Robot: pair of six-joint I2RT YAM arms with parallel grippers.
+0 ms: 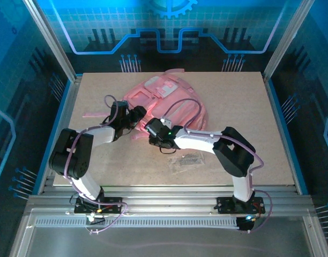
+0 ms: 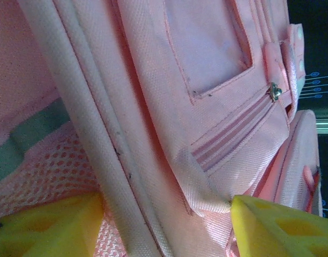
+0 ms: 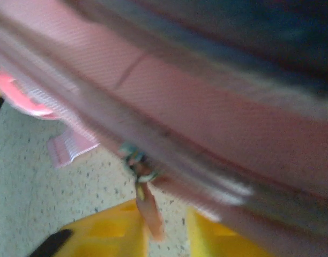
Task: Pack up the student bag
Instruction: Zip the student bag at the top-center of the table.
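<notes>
1. The student bag (image 1: 169,99) lies flat on the desk (image 1: 244,118), right in front of both hands, which meet it at its near edge.
2. The left hand (image 2: 165,214) is pushed up against the bag's side. Its yellow fingers (image 2: 46,227) stand wide apart, with pink fabric and a pale piped seam filling the space between them.
3. Both inner faces of the left hand's fingers sit against the cloth. I cannot tell whether they are squeezing it or only resting there.
4. Beyond the left hand's fingertips, a small heart-shaped metal zip pull (image 2: 274,92) hangs at the end of a front pocket zip. A patch of pink mesh (image 2: 51,171) lies just above the hand's left finger.
5. The right hand (image 3: 166,225) is at the bag's lower edge, just above the speckled desk surface. Its fingers (image 3: 107,233) are drawn close, leaving only a narrow gap.
6. A pink zip tab (image 3: 149,211) dangles from a metal slider (image 3: 136,160) into that gap, beside the left finger. The picture is blurred, so I cannot tell whether the tab is clamped.
7. Behind the right hand, nearer the arm bases, a clear plastic packet (image 1: 186,159) lies on the desk, apart from the bag.
8. A thin pink strap (image 1: 94,114) trails across the desk to the left of the left hand.
</notes>
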